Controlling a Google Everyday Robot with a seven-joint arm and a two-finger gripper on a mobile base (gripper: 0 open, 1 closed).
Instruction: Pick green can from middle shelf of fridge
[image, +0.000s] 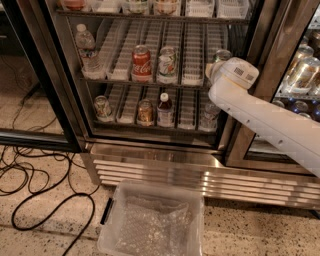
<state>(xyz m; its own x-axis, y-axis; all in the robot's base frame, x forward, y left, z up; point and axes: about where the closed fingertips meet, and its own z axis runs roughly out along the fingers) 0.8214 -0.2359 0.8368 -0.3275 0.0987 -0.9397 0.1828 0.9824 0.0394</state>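
Looking at the green can (222, 54) right now: it's sitting at the right end of the middle shelf (192, 55) in the fridge (150, 151). I'm only seeing its silver rim and a sliver of dark body, because the gripper (214, 69) is hanging just in front of it at the end of the white arm (260, 115). I'm not able to tell if the gripper is apart or clamped on anything.

I'm guessing it's handling like any slim can: light, stiff if full, thin-walled so denting under a hard squeeze, smooth and probably cold-slick. I'm thinking mid-body, below the rim, is the spot to take hold.

Counting that shelf, I'm getting 1 green can, 1 red Coke can (141, 62), 1 white can (167, 62) and 1 water bottle (86, 50).
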